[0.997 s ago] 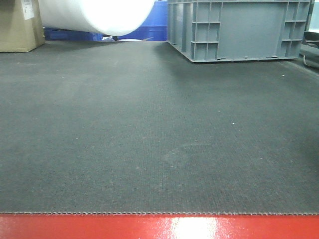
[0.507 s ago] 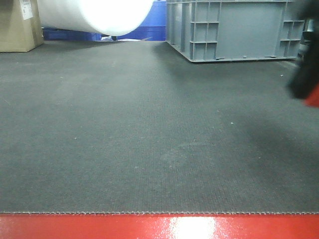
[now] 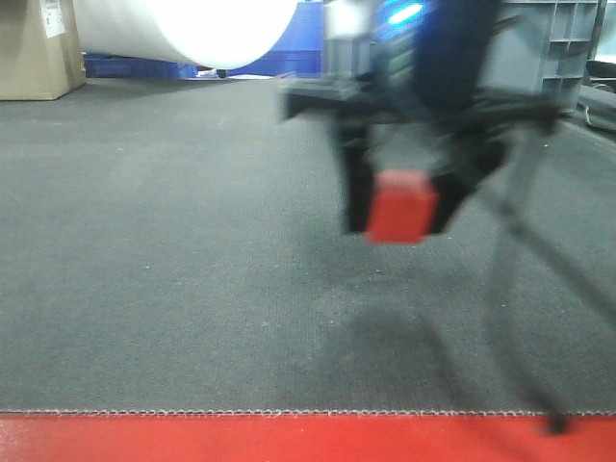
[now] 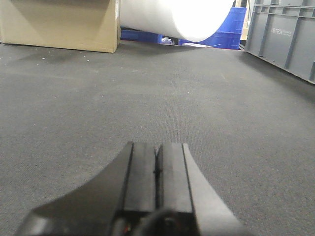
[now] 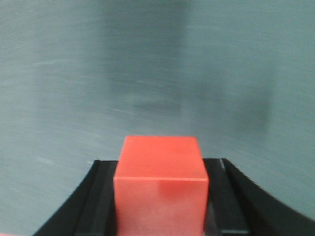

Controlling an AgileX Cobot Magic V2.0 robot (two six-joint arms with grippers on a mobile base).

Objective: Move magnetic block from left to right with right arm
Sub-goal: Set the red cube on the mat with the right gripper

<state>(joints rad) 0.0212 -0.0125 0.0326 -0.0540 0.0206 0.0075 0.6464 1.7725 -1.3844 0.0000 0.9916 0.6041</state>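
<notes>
Front view. The right gripper (image 3: 402,197) hangs above the dark mat (image 3: 192,289), blurred, right of centre in the frame. The magnetic block (image 3: 401,207) sits between its two black fingers (image 3: 358,197), one on each side, the jaws closed against the block's left and right faces. The block is clear of the mat, with a shadow on the mat below and nearer the camera. The glossy red table edge (image 3: 289,438) runs along the near side. At the far side stand a grey crate (image 3: 539,38), partly hidden behind the arm, a large white roll (image 3: 192,29) and a cardboard box (image 3: 34,48) at far left. Blue bins (image 3: 298,38) show behind the roll.

Left wrist view. The left gripper (image 4: 156,167) is well above the mat (image 4: 147,98), its two black fingers (image 4: 140,172) pressed together, only a thin seam between them, nothing held. Cardboard box (image 4: 59,24) far left, white roll (image 4: 177,17) far centre, grey crate (image 4: 285,34) far right, blue bins (image 4: 226,29) between roll and crate.

Right wrist view. The block (image 5: 161,182) fills the lower centre, its top face and near face visible. Black fingers (image 5: 101,196) flank it left and right, touching its sides; the right gripper (image 5: 161,196) is clamped on it. The mat (image 5: 147,73) beyond is blurred and streaked, with a faint dark shadow at top centre. The block's underside is hidden in this view.
</notes>
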